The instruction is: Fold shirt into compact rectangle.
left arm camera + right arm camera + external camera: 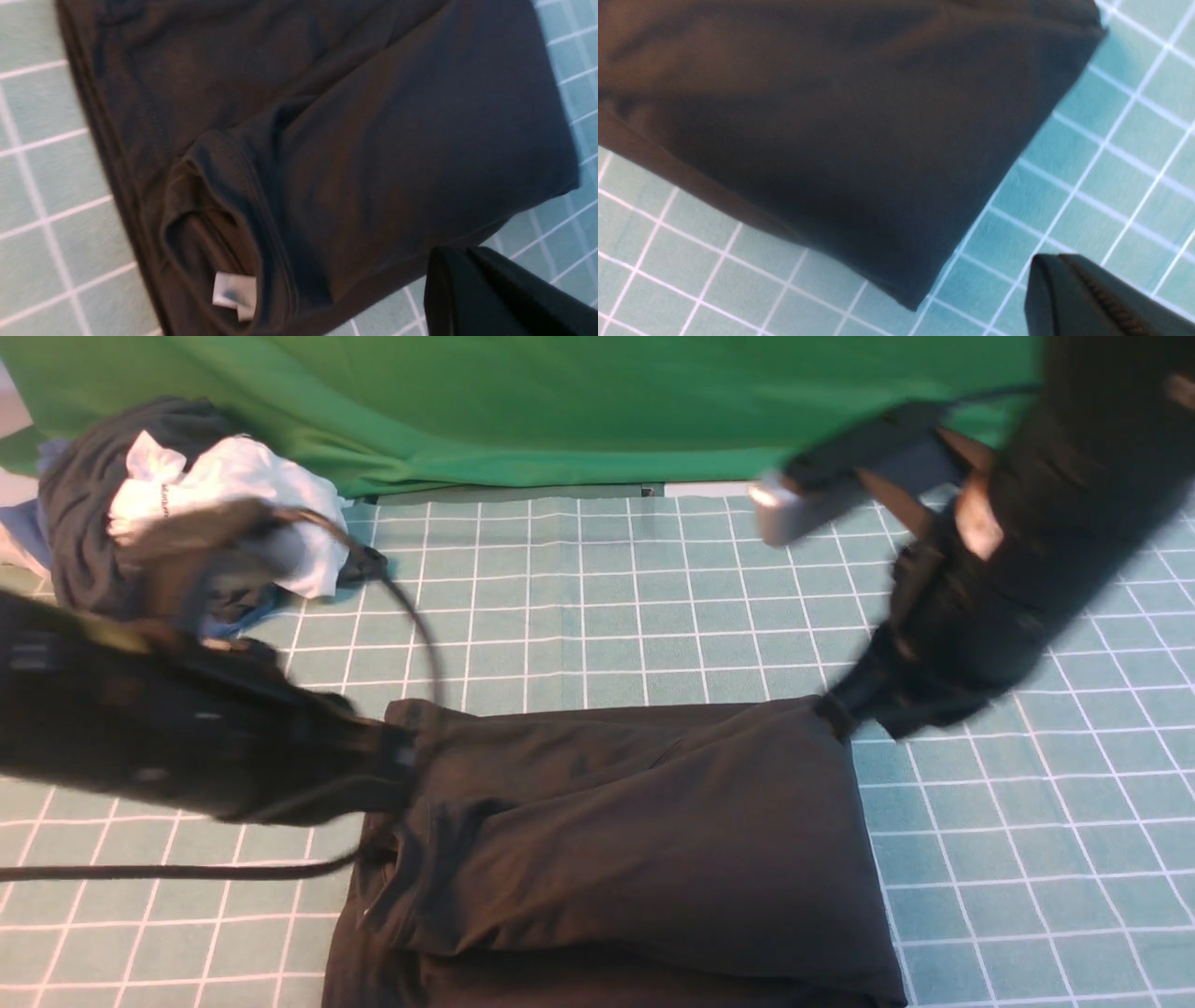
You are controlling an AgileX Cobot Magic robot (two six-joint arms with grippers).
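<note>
The folded black shirt (635, 840) lies near the middle of the checked mat (597, 597). Both grippers, left (397, 756) and right (836, 709), are closed empty up above its near edge.

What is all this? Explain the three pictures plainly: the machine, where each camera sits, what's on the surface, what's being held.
This is a robot with two arms, each ending in a gripper. The front view looks forward from between the arms. The other two pictures come from cameras on the wrists. A black shirt, partly folded, lies on a gridded mat, its white neck label showing. A bundle of other clothes sits far left. The left gripper and right gripper are both shut near the shirt's edges, and no cloth shows in either.
</note>
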